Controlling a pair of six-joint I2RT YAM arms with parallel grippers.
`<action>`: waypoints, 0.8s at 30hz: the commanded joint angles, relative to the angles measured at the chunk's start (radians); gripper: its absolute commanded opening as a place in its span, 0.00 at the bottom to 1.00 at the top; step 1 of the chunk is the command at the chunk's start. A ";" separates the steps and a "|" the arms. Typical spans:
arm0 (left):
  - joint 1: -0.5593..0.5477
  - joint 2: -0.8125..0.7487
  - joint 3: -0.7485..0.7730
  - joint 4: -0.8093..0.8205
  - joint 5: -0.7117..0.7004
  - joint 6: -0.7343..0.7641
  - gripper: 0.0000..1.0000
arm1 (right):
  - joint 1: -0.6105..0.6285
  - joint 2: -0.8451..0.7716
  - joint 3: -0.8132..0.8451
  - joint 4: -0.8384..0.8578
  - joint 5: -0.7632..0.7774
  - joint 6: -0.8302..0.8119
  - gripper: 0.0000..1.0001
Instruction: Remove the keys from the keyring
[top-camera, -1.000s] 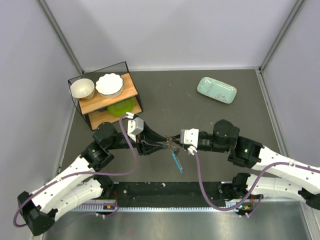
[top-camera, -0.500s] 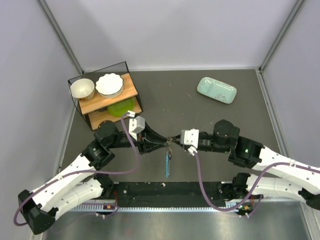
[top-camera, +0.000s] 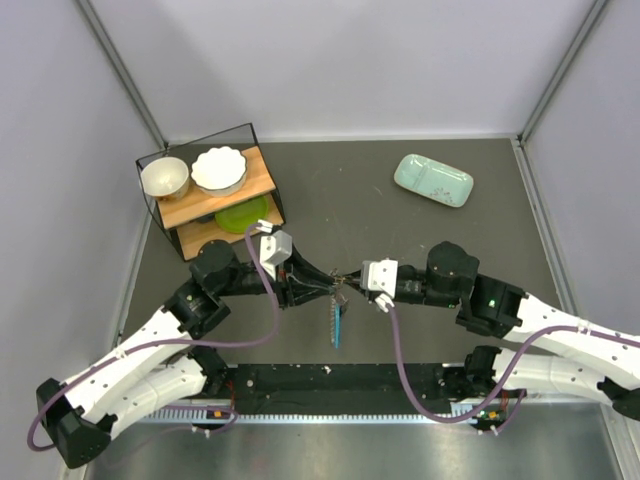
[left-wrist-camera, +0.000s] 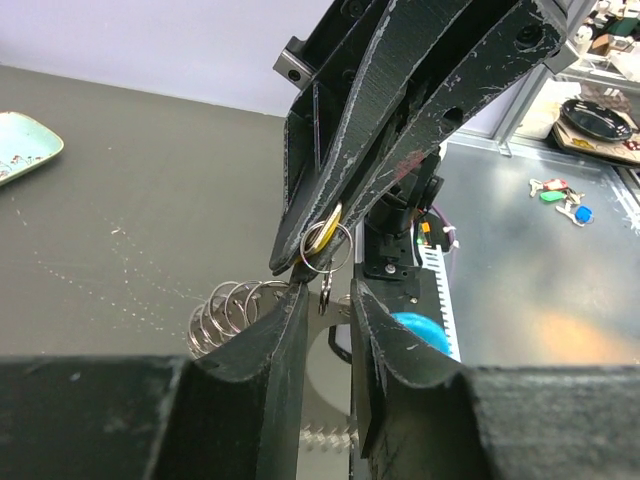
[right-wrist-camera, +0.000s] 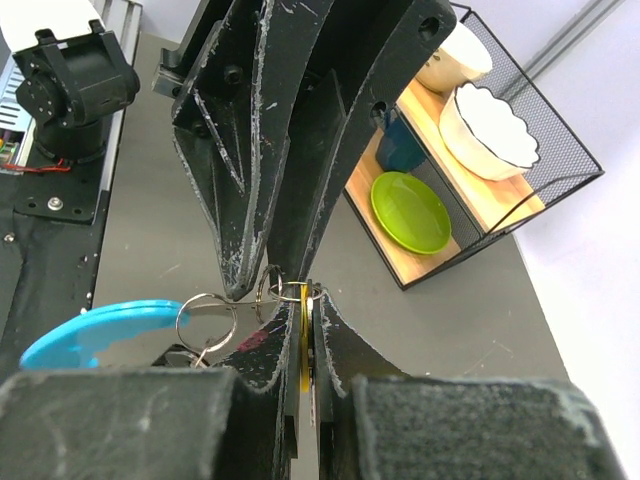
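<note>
1. Keys hang in a bunch in mid-air between the two arms. The blue-covered key (top-camera: 337, 325) dangles lowest, clear of the surface (top-camera: 400, 240).
2. They hang from the keyring (left-wrist-camera: 232, 312), a silvery coil of wire loops, joined to a small split ring (left-wrist-camera: 336, 250) at the fingertips.
3. The right gripper (right-wrist-camera: 304, 308) is pressed together on a thin brass-coloured piece (right-wrist-camera: 304, 345) of the bunch. I cannot tell whether that piece is a key or a ring.
4. The left gripper (left-wrist-camera: 328, 295) meets it tip to tip with only a narrow slot between its fingers. I cannot tell whether it pinches the ring or only brackets it.
5. Likely risks:
   - Both holds are thin metal at the very fingertips. A pull apart could slide the brass piece out and drop the whole bunch.
   - The coil is floppy, so pulling may only stretch it and free no key.
   - The tips are crowded, so any twist could knock the fingers together.
   - The blue key's weight could swing the bunch and shift the grip.
</note>
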 joint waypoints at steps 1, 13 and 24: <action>-0.017 -0.001 0.049 0.038 0.063 -0.027 0.28 | -0.001 0.004 0.018 0.116 0.034 0.010 0.00; -0.020 -0.021 0.034 0.037 0.014 -0.025 0.28 | -0.001 0.025 0.035 0.113 0.046 0.038 0.00; -0.022 -0.029 0.035 0.012 -0.060 -0.002 0.32 | 0.001 0.013 0.024 0.107 0.038 0.067 0.00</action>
